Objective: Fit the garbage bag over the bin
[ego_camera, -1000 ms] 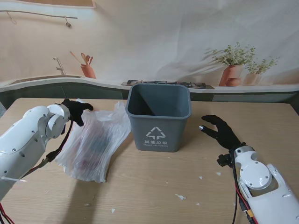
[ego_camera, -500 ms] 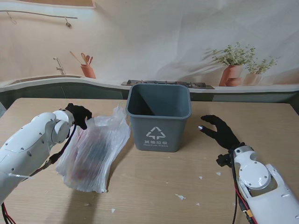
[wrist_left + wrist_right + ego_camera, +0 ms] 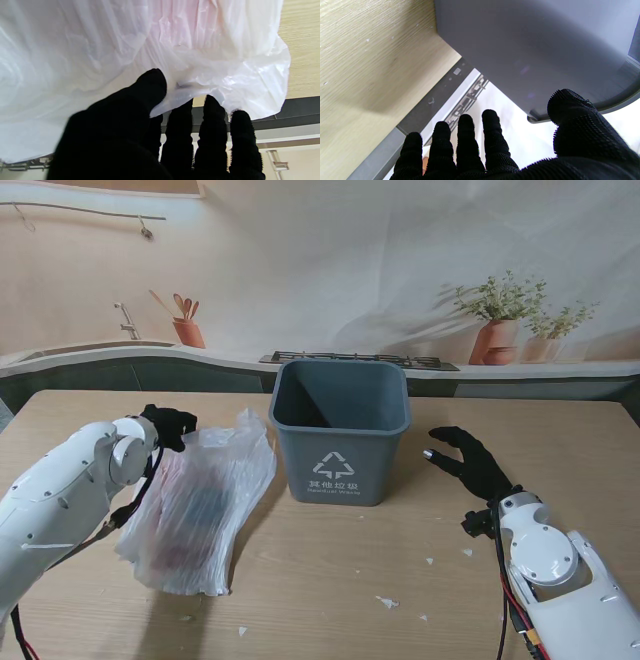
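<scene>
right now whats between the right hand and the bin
Nothing but bare table. In the stand view the right hand hovers open, apart from the grey bin; the right wrist view shows only air between its fingertips and the bin's wall.

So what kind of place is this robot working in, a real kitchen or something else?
Probably a lab or demo set, not a real kitchen. The sink, stove and potted plants look printed on a flat wall backdrop. The actual setup is a wooden table with a grey bin and a plastic bag.

bag (image 3: 195, 505) left of bin (image 3: 341, 435) | both on table (image 3: 400, 560)
</scene>
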Tool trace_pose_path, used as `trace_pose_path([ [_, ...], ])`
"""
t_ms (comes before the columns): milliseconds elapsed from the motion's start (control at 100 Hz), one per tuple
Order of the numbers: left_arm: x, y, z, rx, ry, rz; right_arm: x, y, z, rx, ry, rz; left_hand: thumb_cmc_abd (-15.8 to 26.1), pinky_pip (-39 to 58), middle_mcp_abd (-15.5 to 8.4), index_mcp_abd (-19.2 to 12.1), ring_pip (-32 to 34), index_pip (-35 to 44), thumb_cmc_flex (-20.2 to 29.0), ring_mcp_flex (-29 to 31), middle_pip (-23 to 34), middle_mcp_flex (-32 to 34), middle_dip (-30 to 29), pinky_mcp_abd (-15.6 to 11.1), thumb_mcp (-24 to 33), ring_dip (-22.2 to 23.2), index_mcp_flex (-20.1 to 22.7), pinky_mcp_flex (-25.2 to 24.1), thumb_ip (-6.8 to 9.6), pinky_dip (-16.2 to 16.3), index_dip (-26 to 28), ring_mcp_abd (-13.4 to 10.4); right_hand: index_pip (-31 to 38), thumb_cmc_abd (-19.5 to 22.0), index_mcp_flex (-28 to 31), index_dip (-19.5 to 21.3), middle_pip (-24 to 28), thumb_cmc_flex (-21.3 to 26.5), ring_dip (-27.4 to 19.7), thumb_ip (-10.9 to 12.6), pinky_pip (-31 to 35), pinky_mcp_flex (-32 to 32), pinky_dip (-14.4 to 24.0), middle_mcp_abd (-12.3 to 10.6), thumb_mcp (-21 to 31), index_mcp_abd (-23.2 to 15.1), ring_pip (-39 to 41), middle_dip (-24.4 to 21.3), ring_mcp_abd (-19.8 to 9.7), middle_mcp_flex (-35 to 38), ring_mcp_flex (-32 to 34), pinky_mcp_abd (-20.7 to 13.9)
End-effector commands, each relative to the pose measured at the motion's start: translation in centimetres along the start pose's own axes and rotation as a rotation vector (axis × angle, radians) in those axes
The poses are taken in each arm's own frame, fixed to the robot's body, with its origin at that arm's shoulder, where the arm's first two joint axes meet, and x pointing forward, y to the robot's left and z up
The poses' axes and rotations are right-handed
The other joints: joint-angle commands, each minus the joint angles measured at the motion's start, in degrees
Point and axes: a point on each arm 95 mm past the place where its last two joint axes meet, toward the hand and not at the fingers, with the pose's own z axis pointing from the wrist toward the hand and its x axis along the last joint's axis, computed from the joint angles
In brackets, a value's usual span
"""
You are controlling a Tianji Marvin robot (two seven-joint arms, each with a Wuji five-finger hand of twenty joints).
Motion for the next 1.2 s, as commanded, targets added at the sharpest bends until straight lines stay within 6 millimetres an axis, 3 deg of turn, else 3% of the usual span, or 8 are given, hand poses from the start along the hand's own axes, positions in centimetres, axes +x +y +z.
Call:
trace_pose_path([
  [0, 0.2, -0.1, -0.1, 0.004, -0.008, -0.001, 0.1, -0.5, 0.0, 0.012, -0.002, 0.010, 0.13, -0.81, 0.35, 0.34, 4.19, 3.84, 4.64, 5.94, -1.33, 9.39, 6.72, 3.22, 0.19, 1.91, -2.74, 1.26, -0.32, 0.15, 1.65, 1.07, -0.10, 2.36, 0.60, 0.48, 0.99, 0.34, 0.57, 1.69, 1.00, 0.37, 1.11, -1.47, -1.70, -2.00, 0.78, 0.25, 0.15, -1.39, 0.06, -0.15],
  [80, -0.1, -0.1, -0.3, 0.026, -0.005, -0.004, 0.1, -0.5, 0.0, 0.010, -0.003, 0.012, -0.52, 0.81, -2.35, -0.11, 8.98, 3.71, 8.53, 8.05, 4.73, 10.97, 15.52, 2.13, 0.85, 10.04, -1.96, 2.40, 0.34, 1.19, 3.33, 1.06, -0.10, 2.41, 0.61, 0.49, 1.13, 0.42, 0.59, 1.70, 1.09, 0.58, 1.14, -1.48, -1.74, -2.02, 0.81, 0.31, 0.22, -1.43, 0.17, -0.09],
  [130, -0.3, -0.2, -0.5, 0.029, -0.001, -0.010, 0.1, -0.5, 0.0, 0.010, -0.004, 0.013, 1.10, 1.27, -2.74, 0.62, 9.15, -2.04, 11.00, 7.28, 5.56, 10.30, 19.04, 1.37, -1.27, 13.66, 0.27, 2.10, 0.42, 1.50, -1.25, 1.67, -0.12, 2.43, 0.57, 0.49, 1.18, 0.42, 0.58, 1.69, 1.04, 0.47, 1.13, -1.46, -1.80, -2.00, 0.78, 0.33, 0.17, -1.45, 0.13, -0.10],
  [230, -0.5, -0.5, -1.0, 0.045, 0.008, -0.009, 0.1, -0.5, 0.0, 0.011, -0.006, 0.012, 4.55, 1.28, -0.85, 1.95, 10.22, -11.24, 14.61, 5.57, 4.90, 9.61, 23.69, 1.53, -6.12, 15.78, 11.61, 1.93, 0.14, 1.53, -15.26, 3.66, -0.12, 2.52, 0.56, 0.50, 1.22, 0.46, 0.58, 1.71, 1.02, 0.43, 1.13, -1.41, -1.86, -2.09, 0.78, 0.33, 0.22, -1.48, 0.15, -0.08],
  [340, -0.7, -1.4, -1.7, 0.065, 0.019, -0.024, 0.1, -0.6, 0.0, 0.013, -0.006, 0.012, 2.75, 1.44, 0.66, 1.21, 10.84, -12.23, 13.49, 6.70, 3.45, 11.28, 25.75, 2.58, -4.18, 16.12, 19.16, 2.91, 1.23, 1.64, -18.49, 4.79, -0.12, 2.51, 0.57, 0.51, 1.23, 0.49, 0.58, 1.72, 1.04, 0.46, 1.14, -1.42, -1.94, -2.06, 0.76, 0.32, 0.14, -1.48, 0.09, -0.10],
  [610, -1.4, -4.9, -4.9, 0.190, 0.064, -0.016, 0.1, -0.5, 0.0, 0.009, -0.006, 0.012, -1.12, 3.86, -1.15, -2.88, 13.71, -4.56, 7.83, 7.95, 8.18, 11.58, 29.98, 3.66, 5.07, 19.34, 18.16, 5.89, 2.52, 3.33, -4.29, 4.87, -0.11, 2.55, 0.76, 0.53, 1.35, 0.61, 0.58, 1.74, 1.07, 0.55, 1.16, -1.44, -2.07, -1.96, 0.76, 0.35, 0.10, -1.48, 0.10, -0.08],
  [900, -1.7, -9.7, -10.1, 0.328, 0.135, 0.013, 0.0, -0.4, -0.1, 0.003, -0.006, 0.016, -4.33, 4.02, -0.21, -0.85, 12.85, -5.51, 6.03, 10.59, 7.25, 13.98, 28.47, 5.18, 9.63, 19.22, 20.21, 8.63, 3.01, 3.65, -6.28, 5.69, -0.20, 2.64, 0.87, 0.52, 1.38, 0.72, 0.59, 1.76, 1.03, 0.47, 1.16, -1.46, -2.14, -1.90, 0.77, 0.35, 0.15, -1.48, 0.05, -0.14],
  [1190, -0.3, -16.1, -14.8, 0.424, 0.206, 0.086, 0.1, -0.4, -0.1, 0.003, -0.007, 0.019, -6.02, 4.37, -1.01, -1.34, 14.21, -1.67, 3.34, 14.07, 11.61, 15.38, 33.12, 5.94, 15.01, 23.58, 19.82, 12.01, 4.81, 3.97, 0.70, 5.16, -0.25, 2.82, 0.80, 0.52, 1.37, 0.89, 0.58, 1.76, 1.05, 0.54, 1.17, -1.48, -2.28, -1.90, 0.75, 0.33, 0.09, -1.50, 0.01, -0.20],
])
